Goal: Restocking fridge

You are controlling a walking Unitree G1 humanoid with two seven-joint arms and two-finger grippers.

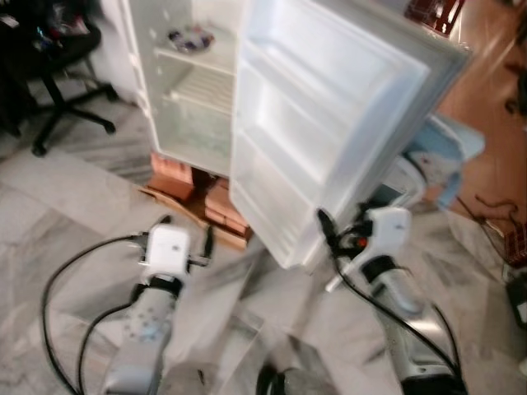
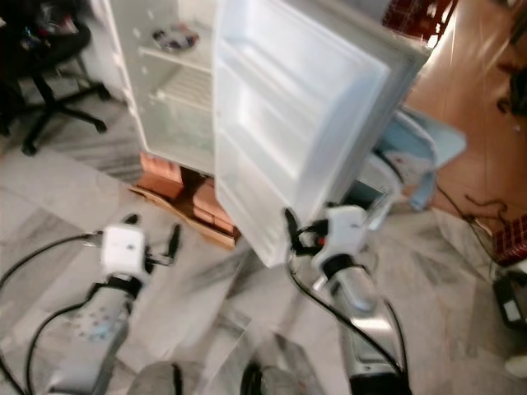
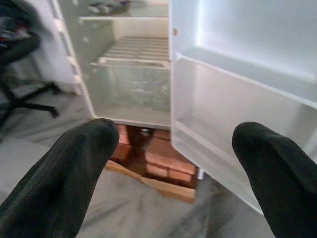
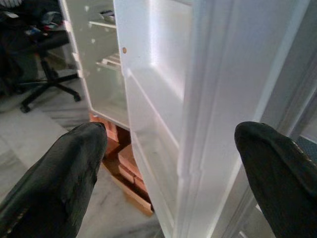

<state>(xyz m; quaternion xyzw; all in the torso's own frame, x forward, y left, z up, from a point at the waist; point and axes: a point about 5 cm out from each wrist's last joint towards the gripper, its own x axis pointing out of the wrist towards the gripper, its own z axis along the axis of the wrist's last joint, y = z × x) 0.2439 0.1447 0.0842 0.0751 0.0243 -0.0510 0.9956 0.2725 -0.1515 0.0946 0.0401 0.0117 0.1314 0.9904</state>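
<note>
I hold both silver arms out low before me; my left gripper (image 1: pixel 185 239) has its black fingers spread apart, empty, and my right gripper (image 4: pixel 173 163) gapes wide at the edge of the white plastic fridge door (image 1: pixel 329 123). The small white fridge (image 1: pixel 185 90) stands open on reddish bricks (image 1: pixel 202 193) over the pale marble floor (image 1: pixel 74 206), shelves nearly bare.
</note>
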